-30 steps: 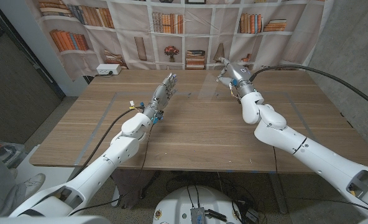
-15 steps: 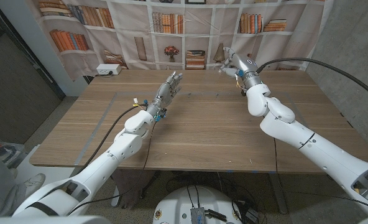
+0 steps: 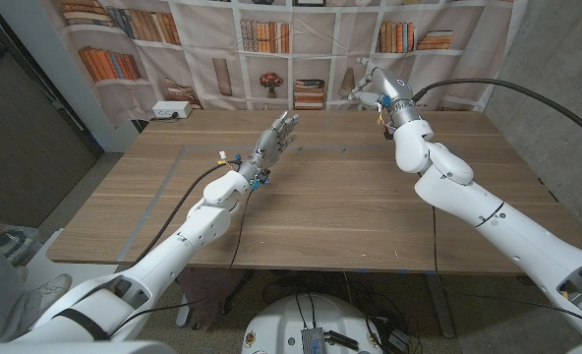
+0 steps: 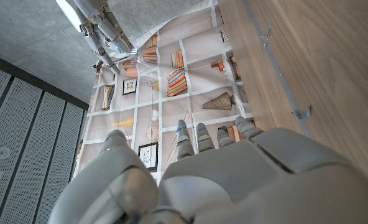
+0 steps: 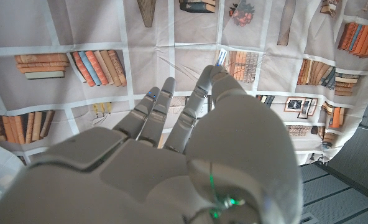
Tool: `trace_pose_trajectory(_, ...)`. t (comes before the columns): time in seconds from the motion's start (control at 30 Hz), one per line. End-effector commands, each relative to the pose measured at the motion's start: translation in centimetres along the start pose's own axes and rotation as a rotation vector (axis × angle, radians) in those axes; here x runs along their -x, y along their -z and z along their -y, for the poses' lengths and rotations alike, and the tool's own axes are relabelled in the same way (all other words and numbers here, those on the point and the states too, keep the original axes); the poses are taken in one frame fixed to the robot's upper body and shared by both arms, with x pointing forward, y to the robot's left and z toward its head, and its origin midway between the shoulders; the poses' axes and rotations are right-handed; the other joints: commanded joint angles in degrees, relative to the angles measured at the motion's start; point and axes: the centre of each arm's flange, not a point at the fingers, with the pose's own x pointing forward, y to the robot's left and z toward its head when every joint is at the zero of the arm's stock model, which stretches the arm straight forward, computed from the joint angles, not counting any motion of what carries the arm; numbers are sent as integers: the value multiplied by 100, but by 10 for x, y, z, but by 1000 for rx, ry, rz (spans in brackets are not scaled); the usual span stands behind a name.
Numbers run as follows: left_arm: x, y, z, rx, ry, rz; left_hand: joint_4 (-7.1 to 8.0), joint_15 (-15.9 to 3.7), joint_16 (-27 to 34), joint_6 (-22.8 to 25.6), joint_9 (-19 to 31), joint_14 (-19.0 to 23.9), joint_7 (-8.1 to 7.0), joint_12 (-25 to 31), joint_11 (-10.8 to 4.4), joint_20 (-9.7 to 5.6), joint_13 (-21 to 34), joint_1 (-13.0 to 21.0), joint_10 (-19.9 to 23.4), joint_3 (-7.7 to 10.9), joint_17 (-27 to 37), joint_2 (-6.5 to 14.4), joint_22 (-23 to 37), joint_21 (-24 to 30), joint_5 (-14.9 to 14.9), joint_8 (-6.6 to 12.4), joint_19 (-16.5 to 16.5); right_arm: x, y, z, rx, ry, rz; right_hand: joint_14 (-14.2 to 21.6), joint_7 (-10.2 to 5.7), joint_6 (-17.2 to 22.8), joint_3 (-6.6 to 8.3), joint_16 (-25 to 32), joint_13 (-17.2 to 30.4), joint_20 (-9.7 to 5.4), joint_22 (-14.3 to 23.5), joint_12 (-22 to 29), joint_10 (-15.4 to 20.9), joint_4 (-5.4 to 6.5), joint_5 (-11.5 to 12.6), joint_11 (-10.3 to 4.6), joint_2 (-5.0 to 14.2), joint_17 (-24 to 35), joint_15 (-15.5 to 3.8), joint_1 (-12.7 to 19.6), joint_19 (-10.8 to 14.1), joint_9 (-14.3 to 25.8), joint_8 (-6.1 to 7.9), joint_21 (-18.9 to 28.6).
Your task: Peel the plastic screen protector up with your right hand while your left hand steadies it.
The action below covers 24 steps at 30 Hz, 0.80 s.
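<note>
My right hand (image 3: 372,87) is raised high over the table's far edge, in front of the bookshelf backdrop, thumb and a finger pinched together. In the right wrist view a thin bluish edge of the clear screen protector (image 5: 220,57) shows at the fingertips of that hand (image 5: 171,143); the rest of the film is too transparent to trace. My left hand (image 3: 271,140) hovers over the far middle of the wooden table (image 3: 320,211), fingers stretched out and holding nothing. The left wrist view looks past my left hand (image 4: 221,174) to the right hand (image 4: 100,28).
A tape outline (image 3: 171,172) marks a rectangle on the tabletop. A white box (image 3: 170,111) sits at the far left corner. A curtain printed with bookshelves (image 3: 271,49) hangs just behind the table. Cables run along both arms.
My right hand has risen. My left hand has reached a little further forward and up.
</note>
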Motion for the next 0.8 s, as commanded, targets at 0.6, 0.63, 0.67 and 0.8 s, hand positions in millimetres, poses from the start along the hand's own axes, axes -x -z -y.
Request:
trace_pose_trajectory(0.6,-16,4,18,-52,52,-20,-533,-10,-1,938,10,-129,-393,12,-186,-14,34,807,43,508,-1,342,12,-4,-20,175,-97,-6,-16,8,-89,-31,19,65,73,52,59,-25,459,61,10,43,150,12,54,-73,-67,12,-963,21,-4,5,-14,-21)
trace_pose_trajectory(0.63,-17,4,18,-54,66,-25,-543,-5,-2,957,10,-133,-407,14,-188,-11,34,819,49,514,-1,342,13,-3,-23,178,-97,-5,-17,7,-89,-33,21,66,71,53,61,-26,460,63,10,43,150,13,55,-73,-67,12,-963,20,-5,5,-14,-21)
trace_pose_trajectory(0.67,-17,5,19,-51,79,-22,-558,-6,-2,978,9,-135,-426,17,-212,-17,34,840,56,525,0,346,13,-2,-26,176,-96,-4,-18,6,-88,-33,22,68,74,52,63,-28,463,59,10,43,150,17,57,-73,-66,12,-960,15,-6,5,-16,-22)
trace_pose_trajectory(0.8,-19,4,23,-69,77,-25,-605,-24,-2,1041,7,-143,-450,12,-229,-33,34,897,48,544,0,331,13,-2,-38,181,-99,-1,-20,4,-85,-40,23,59,73,51,70,-42,469,61,11,40,145,17,63,-74,-76,8,-963,10,-5,5,-20,-22)
